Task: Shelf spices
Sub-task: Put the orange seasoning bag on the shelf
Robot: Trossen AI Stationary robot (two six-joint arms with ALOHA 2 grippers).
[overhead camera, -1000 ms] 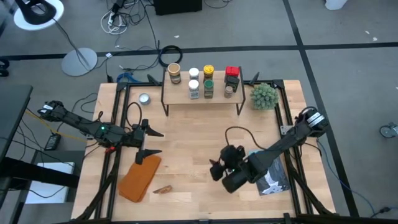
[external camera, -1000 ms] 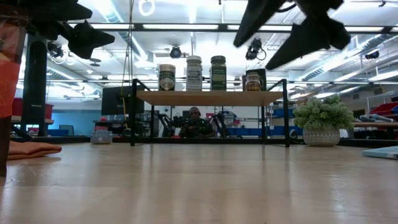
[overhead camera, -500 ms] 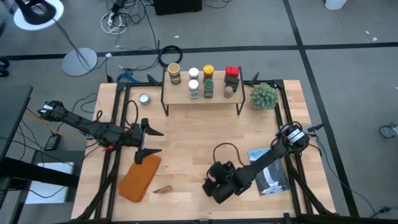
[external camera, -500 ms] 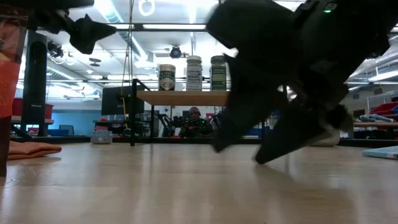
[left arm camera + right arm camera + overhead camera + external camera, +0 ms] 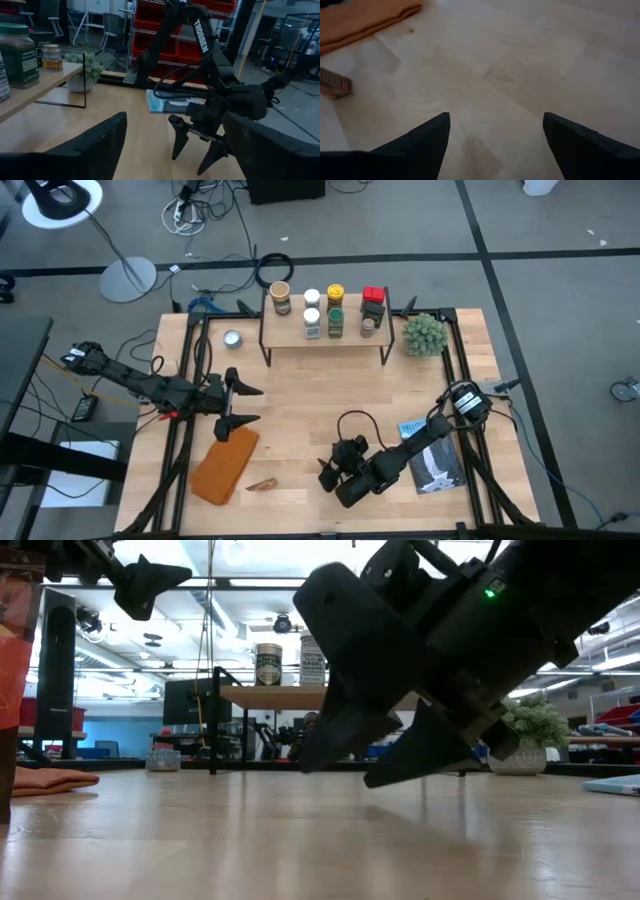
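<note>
- High view: the right claw (image 5: 331,476) hangs low over the bare tabletop (image 5: 300,405), well in front of the shelf (image 5: 325,335), its two fingers spread apart and holding nothing.
- The right wrist view shows the same: only wood grain lies between the spread fingers (image 5: 427,137).
- The left claw (image 5: 244,406) sits in front of the shelf and off toward its left end, fingers also apart and empty.
- An orange cloth (image 5: 224,466) lies on the tabletop just beyond the left claw, farther from the shelf, with a small brown piece (image 5: 262,484) beside it.
- The spices (image 5: 323,310) stand in a cluster on top of the shelf, tan, white, yellow, green and red tops among them.
- A spiky green plant (image 5: 424,334) stands just off the right end of the shelf; a small silver tin (image 5: 233,338) lies off its left end.
- A printed booklet (image 5: 432,455) lies under the right arm, in front of the plant.
</note>
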